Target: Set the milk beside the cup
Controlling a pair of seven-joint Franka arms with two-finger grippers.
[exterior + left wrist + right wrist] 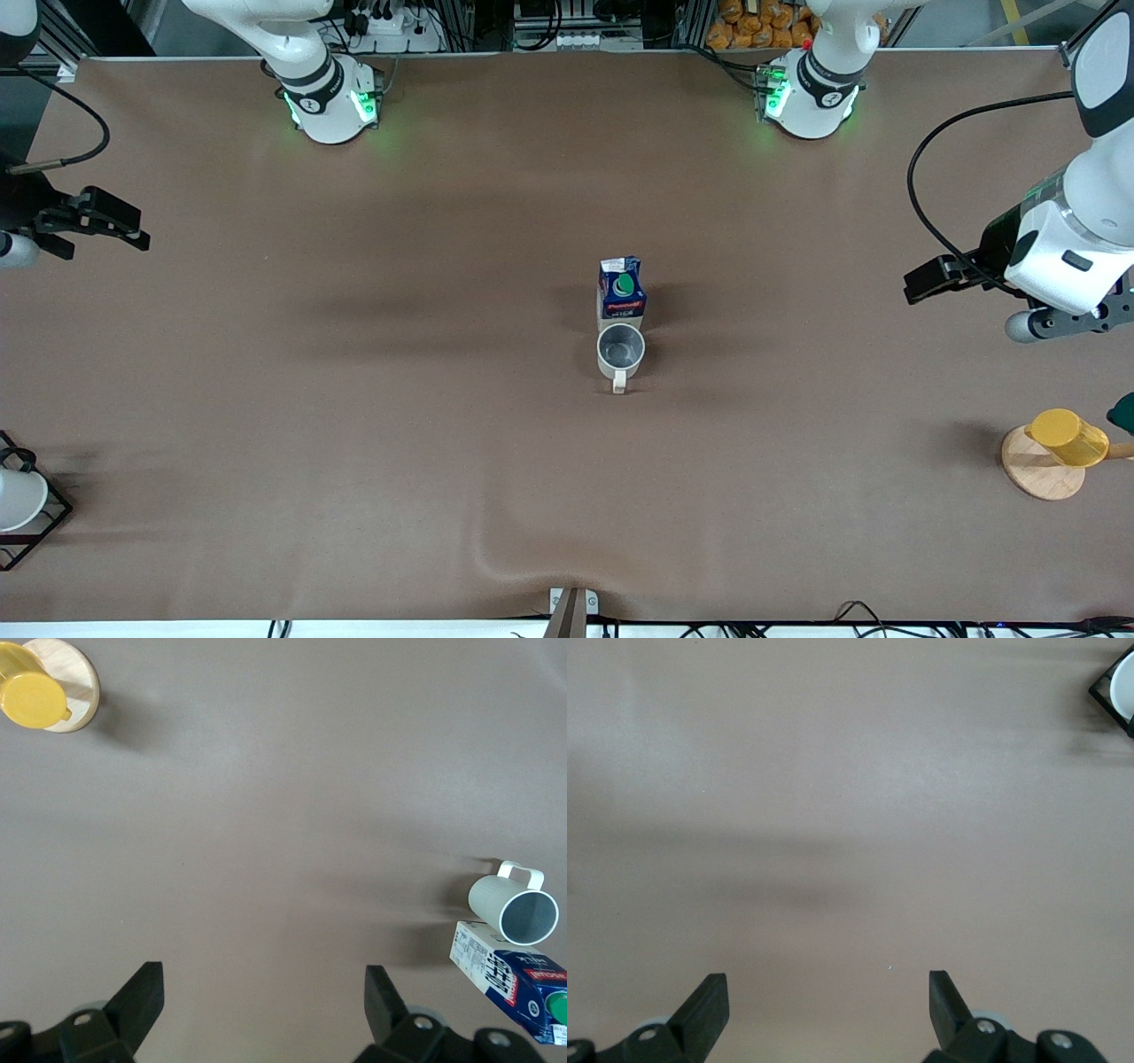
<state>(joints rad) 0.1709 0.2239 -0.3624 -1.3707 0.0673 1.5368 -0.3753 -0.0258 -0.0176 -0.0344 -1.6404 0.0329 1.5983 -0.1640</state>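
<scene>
The milk (622,288), a small dark-blue carton with a green oval, stands upright in the middle of the table. The cup (620,350), a cream-white mug with a grey inside, stands right beside it, nearer to the front camera, with its handle toward that camera. Both also show in the left wrist view, the milk (514,979) against the cup (518,908). My left gripper (926,282) is open and empty, up over the left arm's end of the table; its own view (264,979) shows bare table between its jaws. My right gripper (133,226) (828,988) is open and empty over the right arm's end.
A yellow cup (1067,436) hangs on a wooden mug stand at the left arm's end, near the front camera. A black wire rack (35,523) with a white object (18,496) stands at the right arm's end. The brown cloth wrinkles at the front edge.
</scene>
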